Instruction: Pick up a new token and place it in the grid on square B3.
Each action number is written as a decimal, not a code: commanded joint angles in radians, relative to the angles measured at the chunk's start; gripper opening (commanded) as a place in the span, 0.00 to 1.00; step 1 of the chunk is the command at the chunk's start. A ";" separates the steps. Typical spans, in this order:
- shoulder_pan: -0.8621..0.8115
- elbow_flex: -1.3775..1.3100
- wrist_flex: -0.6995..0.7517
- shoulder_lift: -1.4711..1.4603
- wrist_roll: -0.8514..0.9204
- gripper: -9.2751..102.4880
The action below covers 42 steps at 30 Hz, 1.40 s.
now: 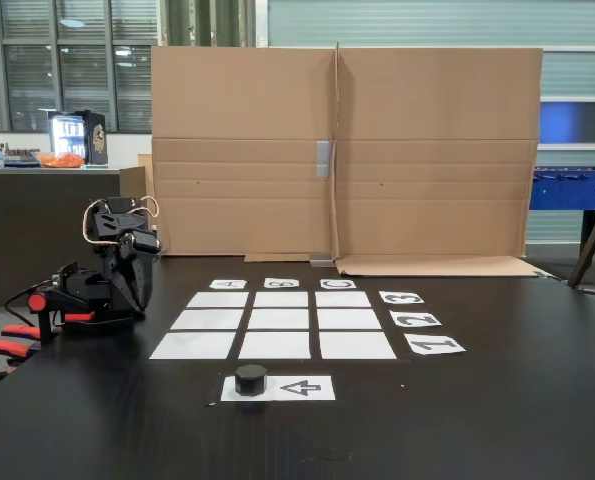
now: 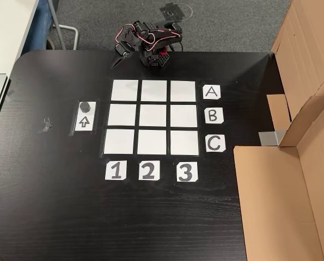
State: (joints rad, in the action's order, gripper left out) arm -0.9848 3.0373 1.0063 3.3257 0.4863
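The token (image 1: 250,379) sits on the white arrow sheet (image 1: 302,388) at the near edge of my side-on fixed view, on the sheet's left end, with the printed arrow pointing toward it. From the top-down fixed view I see the same token (image 2: 84,105) on the far end of that sheet (image 2: 85,118), well apart from the grid (image 2: 153,117) and to its left.

The grid is nine white rectangles, all bare. Square B3 (image 2: 184,116) lies in the middle row of the right column in the top-down view, just beside the B card (image 2: 213,116) and in line with the 3 card (image 2: 186,172) below it. In the side-on view I read that square as the middle of the far row (image 1: 281,298).

My arm (image 1: 117,265) is folded low at the table's left edge in the side-on view, away from the token. The gripper (image 2: 117,61) points down-left off the grid's far-left corner in the top-down view; its fingers look drawn together to a point, gripping nothing.

A cardboard screen (image 1: 342,150) stands behind the black table (image 1: 497,420)
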 commanded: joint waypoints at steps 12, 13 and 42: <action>-0.002 -0.063 0.058 0.000 -0.020 0.21; -0.002 -0.069 0.051 0.000 -0.020 0.23; -0.031 -1.028 0.106 -0.934 -0.101 0.36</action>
State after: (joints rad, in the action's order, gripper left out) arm -1.0032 2.1430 1.0937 2.5295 0.3958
